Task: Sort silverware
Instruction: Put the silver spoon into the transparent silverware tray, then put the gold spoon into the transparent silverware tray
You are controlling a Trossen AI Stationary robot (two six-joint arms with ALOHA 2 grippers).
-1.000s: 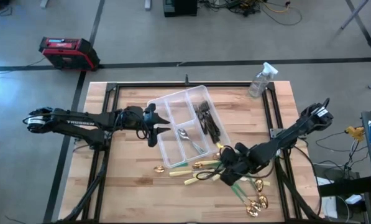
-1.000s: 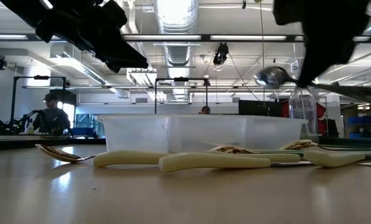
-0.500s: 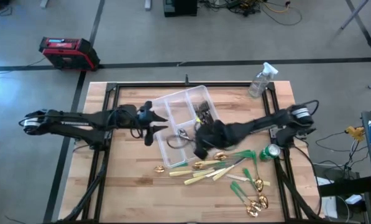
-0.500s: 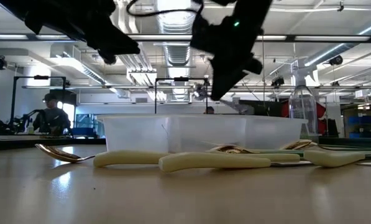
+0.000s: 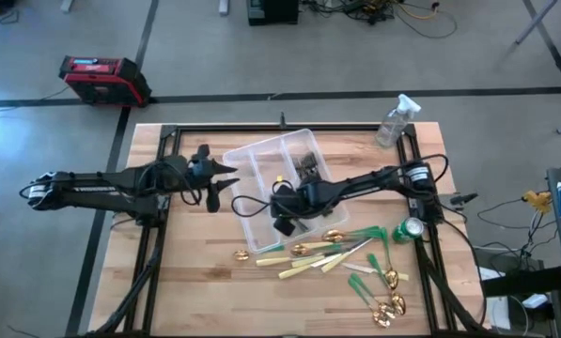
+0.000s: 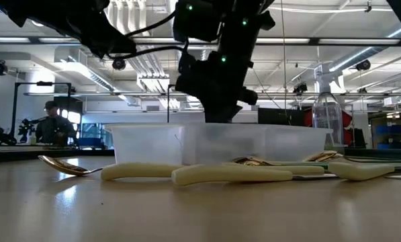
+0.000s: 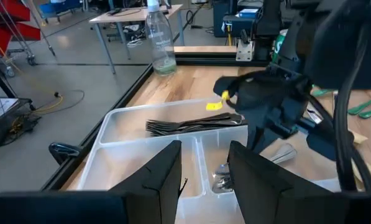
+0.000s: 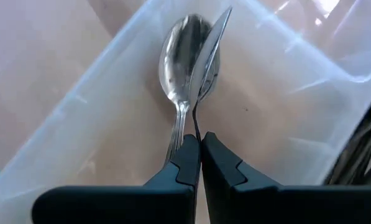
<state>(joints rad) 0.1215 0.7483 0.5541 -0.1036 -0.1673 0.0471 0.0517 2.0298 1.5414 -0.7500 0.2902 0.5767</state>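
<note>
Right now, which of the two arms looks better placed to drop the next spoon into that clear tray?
The right. Its gripper is shut on a silver spoon, over a tray compartment where another spoon lies. The left gripper hovers empty beside the tray.

My right gripper (image 5: 282,208) hangs over the clear tray (image 5: 245,155), so in the high view its body hides whatever lies under it in the middle compartment. In my right wrist view, the handle of the spoon I pinch (image 8: 205,56) is lost behind my fingers (image 8: 186,163). The dark forks (image 8: 359,155) are cut off at that picture's edge. From table height, the tray's frosted wall (image 6: 153,144) blurs its contents. The far person (image 6: 52,124) is too small to make out.
</note>
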